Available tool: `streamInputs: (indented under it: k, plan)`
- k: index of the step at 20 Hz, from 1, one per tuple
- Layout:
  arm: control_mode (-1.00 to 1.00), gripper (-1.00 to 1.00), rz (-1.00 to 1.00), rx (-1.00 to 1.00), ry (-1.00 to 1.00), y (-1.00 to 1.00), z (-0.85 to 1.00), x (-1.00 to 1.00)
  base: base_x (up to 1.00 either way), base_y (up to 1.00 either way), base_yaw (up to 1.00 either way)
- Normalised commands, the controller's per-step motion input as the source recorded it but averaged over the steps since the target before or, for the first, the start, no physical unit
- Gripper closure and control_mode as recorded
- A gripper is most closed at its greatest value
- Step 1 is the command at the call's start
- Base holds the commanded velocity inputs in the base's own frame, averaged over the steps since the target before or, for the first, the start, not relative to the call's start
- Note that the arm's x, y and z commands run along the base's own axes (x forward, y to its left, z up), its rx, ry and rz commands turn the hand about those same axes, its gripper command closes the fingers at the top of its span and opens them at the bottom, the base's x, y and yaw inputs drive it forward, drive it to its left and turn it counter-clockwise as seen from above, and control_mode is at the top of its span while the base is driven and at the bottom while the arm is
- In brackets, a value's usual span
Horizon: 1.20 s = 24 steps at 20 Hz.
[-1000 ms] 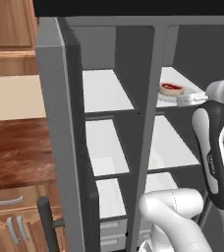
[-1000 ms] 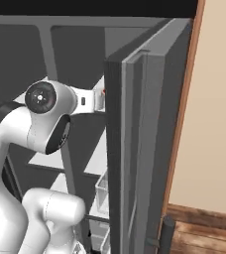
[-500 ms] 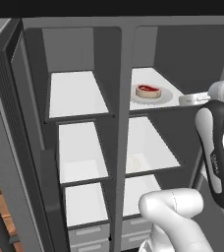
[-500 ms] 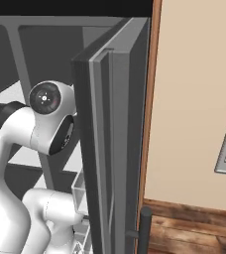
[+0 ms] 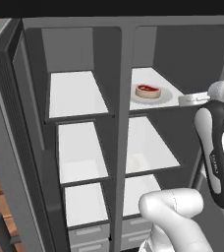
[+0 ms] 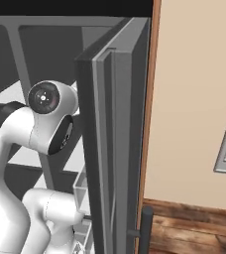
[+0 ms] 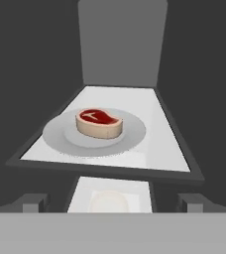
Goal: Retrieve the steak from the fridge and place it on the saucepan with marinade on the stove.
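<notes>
- Steak (image 7: 99,122), centre of the hand view: red top with a thin pale mark, beige sides.
- Plate (image 7: 60,136) beneath it: plain light grey.
- Fridge (image 5: 15,147): dark grey walls and doors, white shelves (image 5: 77,93), grey drawers at lower centre.
- Wall (image 6: 194,99), right of the right base view: flat tan.

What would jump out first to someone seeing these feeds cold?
The red steak, sitting on a grey plate on the top right shelf of the open fridge, the one spot of colour among white shelves. Next, the white arm rising at the fridge's right side, its open gripper facing the steak from in front of the shelf. A pale round item lies on the shelf below.
</notes>
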Motion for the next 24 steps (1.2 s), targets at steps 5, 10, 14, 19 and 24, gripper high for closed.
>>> streamInputs:
  k: [5, 10, 14, 19, 24]
  plan:
    - [1.00, -1.00, 0.00, 0.00, 0.00, 0.00, 0.00, 0.00, 0.24, 0.91, 0.00]
    - [1.00, -1.00, 0.00, 0.00, 0.00, 0.00, 0.00, 0.00, 0.23, 0.94, 0.07]
    - [1.00, -1.00, 0.00, 0.00, 0.00, 0.00, 0.00, 0.00, 0.27, 0.99, 0.19]
    - [1.00, -1.00, 0.00, 0.00, 0.00, 0.00, 0.00, 0.00, 0.32, 0.71, 0.18]
    - [1.00, -1.00, 0.00, 0.00, 0.00, 0.00, 0.00, 0.00, 0.18, -0.22, 0.01]
